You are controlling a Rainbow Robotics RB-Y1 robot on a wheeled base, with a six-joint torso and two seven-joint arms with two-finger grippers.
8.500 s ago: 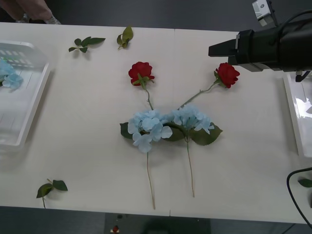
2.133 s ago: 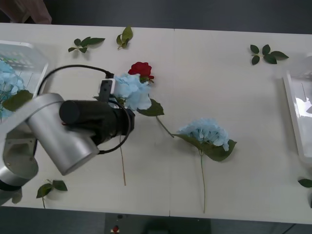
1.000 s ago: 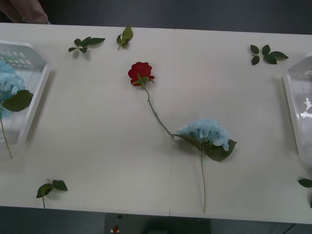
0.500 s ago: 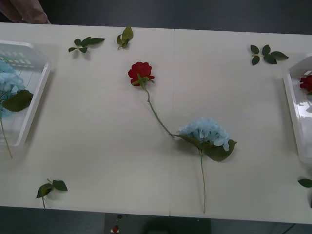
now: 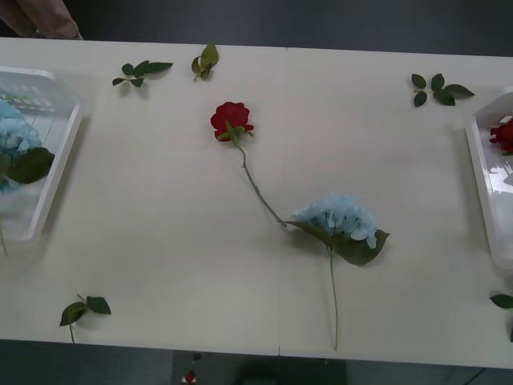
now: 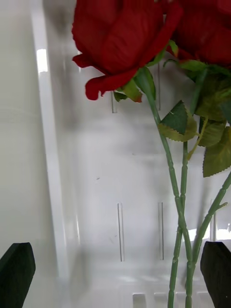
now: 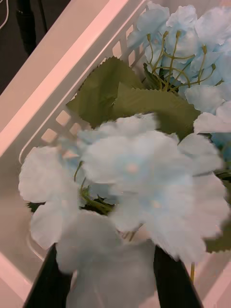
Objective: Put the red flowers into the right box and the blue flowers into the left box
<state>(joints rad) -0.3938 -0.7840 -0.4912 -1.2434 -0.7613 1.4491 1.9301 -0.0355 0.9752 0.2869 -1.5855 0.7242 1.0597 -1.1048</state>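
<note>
One red flower [image 5: 232, 120] lies on the table at centre back, its stem running toward a blue flower [image 5: 337, 216] lying nearer the front. The left box [image 5: 56, 164] at the left edge holds blue flowers [image 5: 12, 136]. The left gripper [image 7: 106, 284] hovers in this box [image 7: 62, 82], its black fingers [image 7: 50, 284] apart around a blurred blue flower head [image 7: 139, 183]. The right box [image 5: 481, 184] at the right edge holds red flowers [image 5: 503, 135]. The right gripper [image 6: 115, 279] is open over that box [image 6: 96, 168], beside the rose stems [image 6: 180, 202].
Loose green leaf sprigs lie at the back left [image 5: 143, 70], back centre [image 5: 205, 60], back right [image 5: 437, 87], front left [image 5: 84, 309] and front right [image 5: 502, 301]. The table's front edge [image 5: 272, 353] runs close below the blue flower's stem.
Both arms have left the table's middle: one blue flower went to the left box and a red one now shows in the right box. The stem over the left box's rim slid left.
</note>
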